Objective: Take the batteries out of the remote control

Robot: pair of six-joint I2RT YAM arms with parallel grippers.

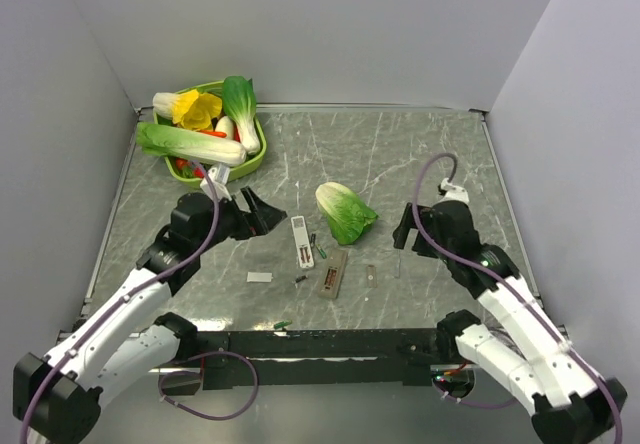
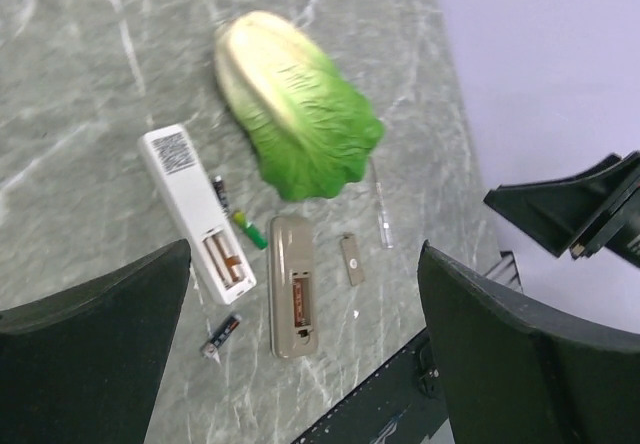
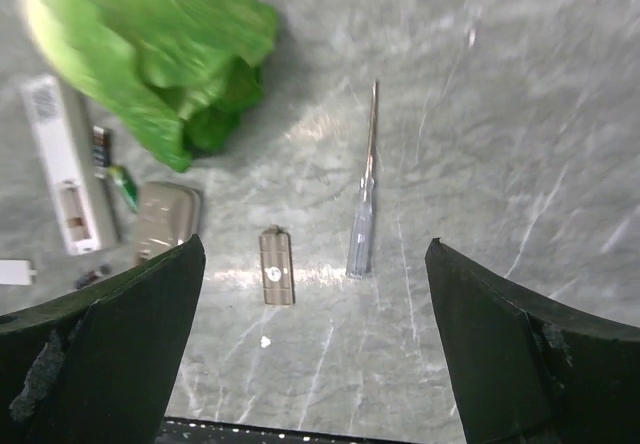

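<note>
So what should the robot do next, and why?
Probably lift the right gripper away: its jaws are open above the loose screwdriver, the bay of the white remote control still holds batteries, and batteries lie beside it.

Batteries (image 2: 250, 230) betw. remote control (image 2: 195, 214) & 2nd remote (image 2: 292, 284) (one more nearer front); cabbage (image 2: 295, 114) behind, to rt.

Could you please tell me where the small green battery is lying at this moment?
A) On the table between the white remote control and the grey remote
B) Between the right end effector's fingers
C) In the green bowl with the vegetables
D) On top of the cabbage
A: the green battery lies on the table, in the gap between the white remote control and the grey remote.
</note>
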